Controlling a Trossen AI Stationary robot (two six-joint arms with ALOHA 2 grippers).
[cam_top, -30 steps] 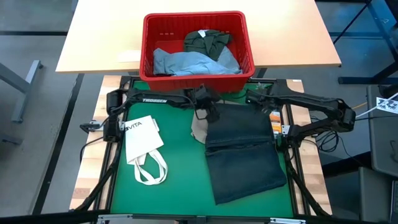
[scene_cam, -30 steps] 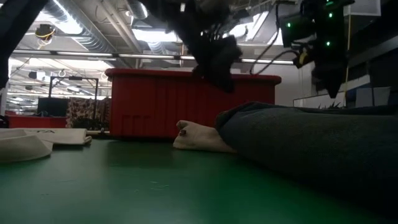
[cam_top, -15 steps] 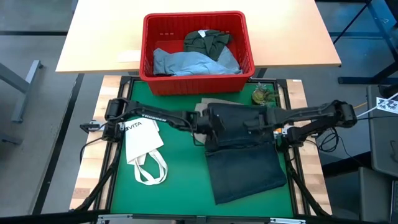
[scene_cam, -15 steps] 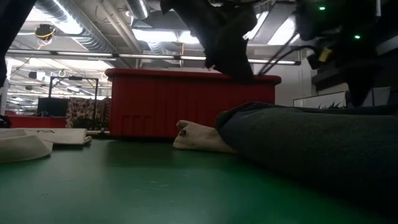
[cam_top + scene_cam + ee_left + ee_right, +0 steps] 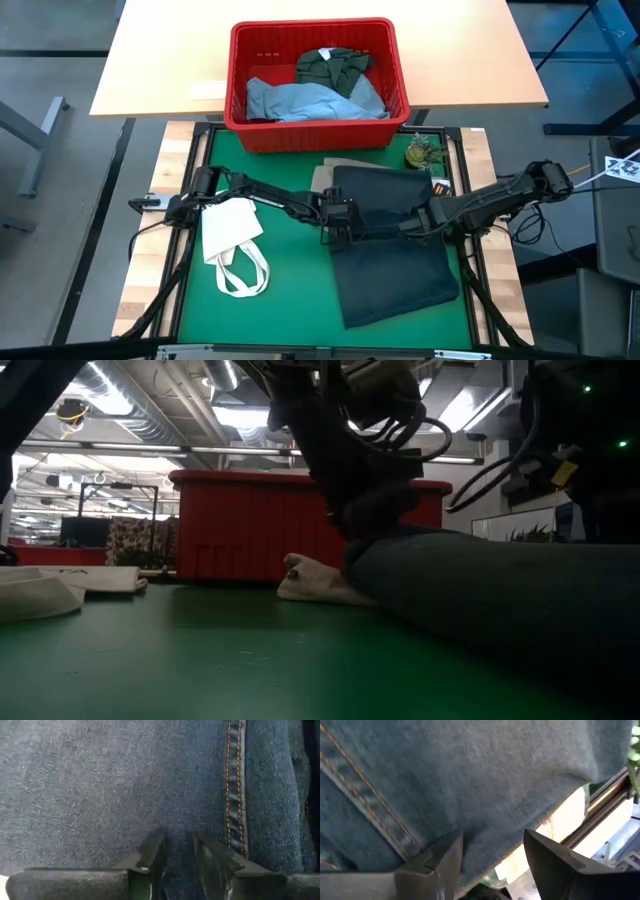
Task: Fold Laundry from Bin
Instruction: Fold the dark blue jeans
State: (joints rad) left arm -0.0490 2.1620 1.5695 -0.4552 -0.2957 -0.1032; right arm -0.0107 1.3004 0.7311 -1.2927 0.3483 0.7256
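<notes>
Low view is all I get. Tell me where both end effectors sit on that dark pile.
Observer: From above, the left end effector is down at the left edge of the dark navy jeans. The right end effector is toward their right side.
Operator: Report the right one's jaws.
Observer: Its wrist view shows them wide apart, at the jeans' edge.
Operator: List what's in the bin.
Observer: The red bin holds a light blue garment and a dark olive piece.
</notes>
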